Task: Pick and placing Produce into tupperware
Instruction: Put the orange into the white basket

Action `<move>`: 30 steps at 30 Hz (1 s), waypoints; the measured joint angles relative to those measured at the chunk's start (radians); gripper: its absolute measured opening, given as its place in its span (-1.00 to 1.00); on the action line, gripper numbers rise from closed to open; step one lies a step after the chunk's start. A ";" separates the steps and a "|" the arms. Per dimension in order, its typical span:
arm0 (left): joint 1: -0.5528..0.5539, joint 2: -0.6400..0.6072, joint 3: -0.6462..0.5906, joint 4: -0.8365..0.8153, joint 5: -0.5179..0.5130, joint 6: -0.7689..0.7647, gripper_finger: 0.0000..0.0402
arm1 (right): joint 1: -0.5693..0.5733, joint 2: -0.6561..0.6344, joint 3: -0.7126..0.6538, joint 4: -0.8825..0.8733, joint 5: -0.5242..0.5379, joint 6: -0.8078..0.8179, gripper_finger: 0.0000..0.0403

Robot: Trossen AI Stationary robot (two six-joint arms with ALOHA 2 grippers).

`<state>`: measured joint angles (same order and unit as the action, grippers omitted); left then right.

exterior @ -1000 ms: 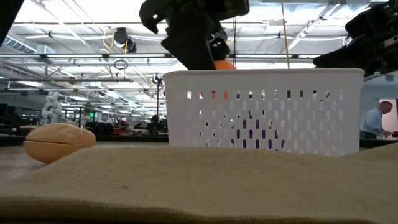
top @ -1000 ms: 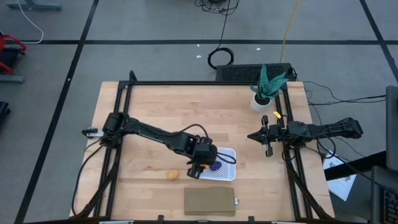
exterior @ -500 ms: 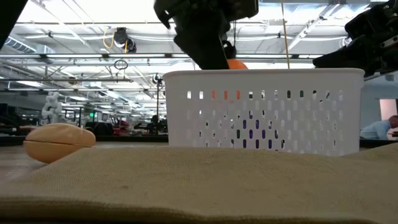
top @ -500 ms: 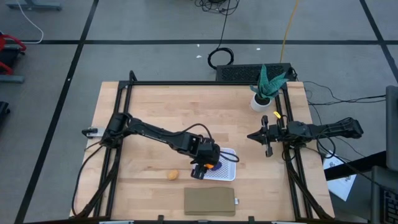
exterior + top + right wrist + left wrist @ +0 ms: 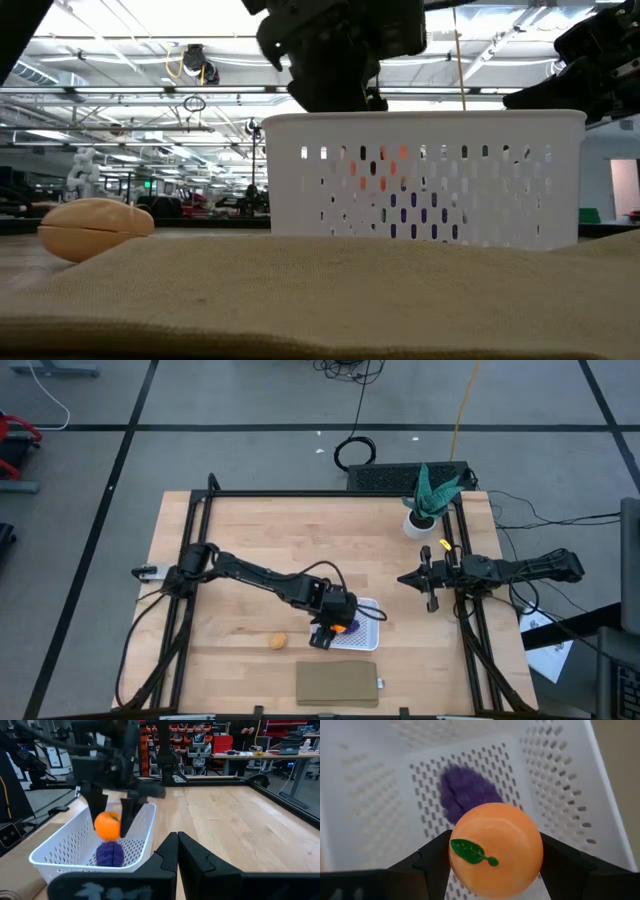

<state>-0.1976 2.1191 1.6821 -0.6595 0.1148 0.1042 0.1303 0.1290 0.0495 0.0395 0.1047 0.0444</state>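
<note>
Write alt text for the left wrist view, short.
The left hand grips a round orange toy fruit with a green leaf mark, holding it above the white perforated container. A lumpy purple produce piece already lies on the container's bottom, just beyond the orange.

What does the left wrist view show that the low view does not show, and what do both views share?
Only the left wrist view shows the green leaf on the orange produce, held between the left end effector fingers above the purple produce. Only the low view shows the tan-brown oval produce on the table outside the container, and the brown mat in front. Both show the white tupperware, with orange and purple visible through its slots in the low view.
</note>
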 joint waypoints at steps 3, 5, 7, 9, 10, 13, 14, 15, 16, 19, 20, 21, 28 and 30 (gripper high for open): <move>-0.002 0.025 0.000 0.006 0.001 0.011 0.24 | 0.000 0.001 0.000 0.000 0.000 0.000 -1.00; 0.000 0.043 -0.001 0.009 0.001 0.017 0.24 | 0.000 0.004 0.000 -0.001 0.000 0.000 -1.00; 0.001 0.050 -0.001 0.012 0.000 0.019 0.24 | 0.000 0.005 0.000 0.000 0.000 0.000 -1.00; 0.000 0.057 -0.001 0.015 0.000 0.018 0.24 | 0.000 0.007 0.000 -0.001 0.000 0.000 -1.00; 0.001 0.063 -0.001 0.017 0.000 0.018 0.24 | 0.000 0.008 0.000 -0.001 -0.001 0.000 -1.00; 0.001 0.068 0.000 0.016 -0.005 0.023 0.24 | 0.000 0.007 0.000 -0.001 0.000 0.000 -1.00; 0.001 0.068 0.000 0.017 -0.006 0.023 0.24 | 0.000 0.008 0.000 -0.001 -0.001 0.000 -1.00; 0.001 0.068 0.000 0.018 -0.007 0.022 0.24 | 0.000 0.007 0.000 -0.001 0.000 0.001 -1.00; 0.001 0.068 0.000 0.019 -0.006 0.021 0.24 | 0.000 0.007 0.000 -0.001 0.000 0.003 -1.00; 0.001 0.068 0.000 0.020 -0.005 0.017 0.24 | 0.000 0.007 0.000 -0.001 -0.001 0.004 -1.00; 0.001 0.068 0.000 0.020 -0.005 0.017 0.24 | 0.000 0.007 0.000 -0.001 -0.001 0.004 -1.00; 0.001 0.068 0.000 0.020 -0.005 0.017 0.24 | 0.000 0.007 0.000 -0.001 -0.001 0.004 -1.00; 0.001 0.068 0.000 0.028 -0.006 0.011 0.24 | 0.000 0.007 0.000 -0.001 -0.001 0.004 -1.00; 0.001 0.068 0.000 0.027 -0.006 0.003 0.25 | 0.000 0.007 0.000 -0.001 -0.001 0.004 -1.00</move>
<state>-0.1967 2.1872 1.6821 -0.6323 0.1085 0.1071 0.1303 0.1364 0.0494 0.0383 0.1040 0.0486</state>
